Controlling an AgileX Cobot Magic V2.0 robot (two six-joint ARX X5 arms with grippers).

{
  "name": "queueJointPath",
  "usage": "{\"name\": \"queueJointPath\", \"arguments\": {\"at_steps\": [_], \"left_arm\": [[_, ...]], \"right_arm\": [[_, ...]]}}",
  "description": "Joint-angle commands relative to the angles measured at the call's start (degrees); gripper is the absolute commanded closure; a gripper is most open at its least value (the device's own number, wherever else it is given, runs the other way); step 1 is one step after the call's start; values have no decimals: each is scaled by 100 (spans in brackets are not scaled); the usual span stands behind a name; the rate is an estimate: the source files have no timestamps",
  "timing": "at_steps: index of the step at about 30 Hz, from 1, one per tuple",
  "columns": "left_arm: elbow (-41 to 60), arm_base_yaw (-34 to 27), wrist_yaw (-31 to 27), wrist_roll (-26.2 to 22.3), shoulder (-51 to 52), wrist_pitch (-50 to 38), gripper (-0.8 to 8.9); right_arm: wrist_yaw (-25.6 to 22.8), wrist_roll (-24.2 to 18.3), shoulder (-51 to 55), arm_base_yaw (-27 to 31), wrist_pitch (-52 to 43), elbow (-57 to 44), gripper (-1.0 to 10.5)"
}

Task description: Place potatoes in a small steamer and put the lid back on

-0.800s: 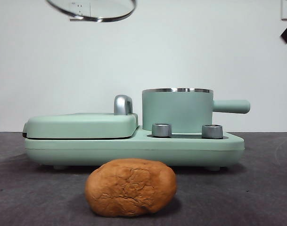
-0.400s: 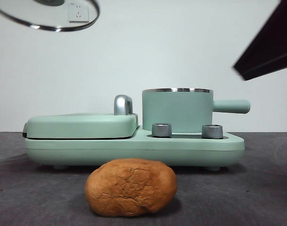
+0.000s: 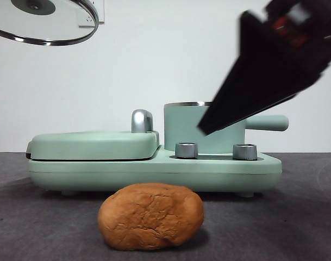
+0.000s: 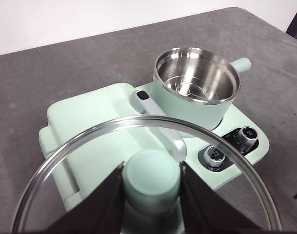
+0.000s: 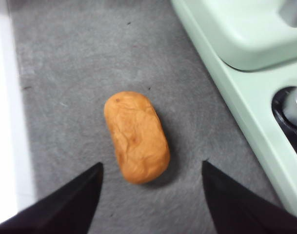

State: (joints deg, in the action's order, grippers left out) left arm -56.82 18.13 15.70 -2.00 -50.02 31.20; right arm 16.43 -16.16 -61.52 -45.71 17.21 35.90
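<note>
A grey tabletop (image 3: 306, 217) carries a mint-green cooker (image 3: 154, 168) with a flat griddle cover (image 3: 94, 144) and two steel dials (image 3: 186, 150). The small steamer (image 3: 192, 130) stands open on it. The right gripper (image 5: 150, 195), fingers spread wide, hangs up to the right of the potato (image 3: 150, 216) lying in front. The left gripper (image 4: 150, 187) holds the lid (image 3: 43, 22) aloft, fingers clenched on its knob (image 4: 150, 175). No readable writing.

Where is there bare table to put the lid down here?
Bare grey table lies behind the cooker, and more beside the potato in front of it. The strip between potato and cooker is tight, and the open right claw is up to the right of the potato. The left claw holds the lid aloft by its knob. The pot stands open.
</note>
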Motion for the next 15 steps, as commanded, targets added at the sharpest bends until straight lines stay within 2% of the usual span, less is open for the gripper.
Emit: {"name": "queueJointPath", "arguments": {"at_steps": [1,7,15], "left_arm": [[-101,9,7,35,7,-160,798],[-101,9,7,35,7,-160,798],[-101,9,7,33,7,-162,798]], "right_arm": [[-59,-214,-439,-168,-90,315,597],[4,-348,-1375,-293,-33,997,597],[48,-601,-2302,-369,573,1622,597]]}}
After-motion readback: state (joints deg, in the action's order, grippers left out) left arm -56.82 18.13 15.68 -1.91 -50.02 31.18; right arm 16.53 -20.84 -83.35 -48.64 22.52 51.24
